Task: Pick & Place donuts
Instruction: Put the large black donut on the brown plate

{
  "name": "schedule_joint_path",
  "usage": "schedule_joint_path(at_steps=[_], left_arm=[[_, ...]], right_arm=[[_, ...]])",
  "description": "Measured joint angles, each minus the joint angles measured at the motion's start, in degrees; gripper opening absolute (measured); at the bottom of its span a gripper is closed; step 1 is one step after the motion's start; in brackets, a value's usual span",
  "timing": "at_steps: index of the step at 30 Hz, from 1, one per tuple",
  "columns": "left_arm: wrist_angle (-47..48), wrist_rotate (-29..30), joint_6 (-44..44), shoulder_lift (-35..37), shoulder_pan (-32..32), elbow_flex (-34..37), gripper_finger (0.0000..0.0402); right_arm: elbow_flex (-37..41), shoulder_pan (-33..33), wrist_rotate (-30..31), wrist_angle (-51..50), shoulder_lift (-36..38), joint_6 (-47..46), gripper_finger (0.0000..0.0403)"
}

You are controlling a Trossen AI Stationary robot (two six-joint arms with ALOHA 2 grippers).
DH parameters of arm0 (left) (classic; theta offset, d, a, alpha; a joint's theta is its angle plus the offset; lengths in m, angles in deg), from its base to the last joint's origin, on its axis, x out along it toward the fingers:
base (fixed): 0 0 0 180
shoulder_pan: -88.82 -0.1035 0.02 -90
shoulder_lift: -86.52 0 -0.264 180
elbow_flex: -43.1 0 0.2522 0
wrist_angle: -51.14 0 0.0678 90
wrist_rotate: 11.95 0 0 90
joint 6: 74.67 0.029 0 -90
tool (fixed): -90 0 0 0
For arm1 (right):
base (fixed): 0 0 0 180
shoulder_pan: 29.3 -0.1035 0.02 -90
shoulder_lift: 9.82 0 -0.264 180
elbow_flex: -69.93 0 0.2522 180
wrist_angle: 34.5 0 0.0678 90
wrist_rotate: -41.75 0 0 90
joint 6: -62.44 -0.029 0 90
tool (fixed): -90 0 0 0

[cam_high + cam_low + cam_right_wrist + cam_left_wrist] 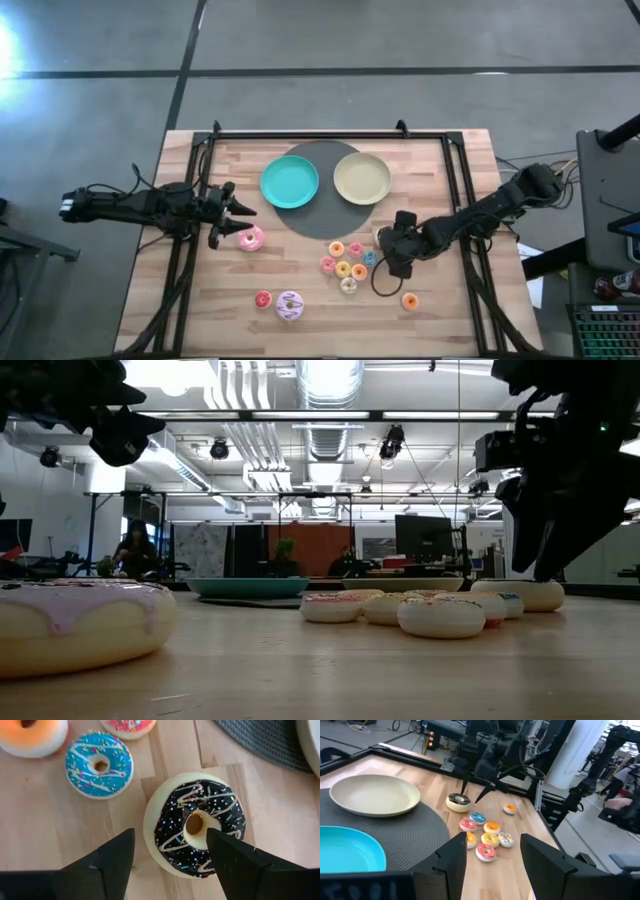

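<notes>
The chocolate-frosted donut lies flat on the wooden table right of the small donuts. My right gripper is open over it, fingers pointing down, one tip above the hole and one outside the rim. The pink-frosted donut lies under my open left gripper, which hovers clear of it. Several tiny donuts cluster at mid-table. An orange one, a red one and the lilac-white donut lie nearer the front edge. My right gripper comes at the chocolate donut from above with its fingers spread. One fingertip stands over the donut's hole and the other beside the outer rim. Whether either finger touches the donut, I cannot tell.
A teal plate and a beige plate sit on a dark round mat toward the far edge. Black frame rails run along both table sides. Bare wood lies at the near left and near right corners.
</notes>
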Motion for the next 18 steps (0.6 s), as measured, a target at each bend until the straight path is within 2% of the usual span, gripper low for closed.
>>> schedule_joint_path(at_steps=[10,18], left_arm=[[1.6,0.1,0.0,0.0,0.0,0.0,0.016],[1.6,0.1,0.1,0.0,0.0,0.0,0.016]], right_arm=[[0.0,0.2,-1.3,3.0,-3.0,0.8,0.0237],[0.0,0.3,-2.2,3.3,-6.2,0.7,0.0207]])
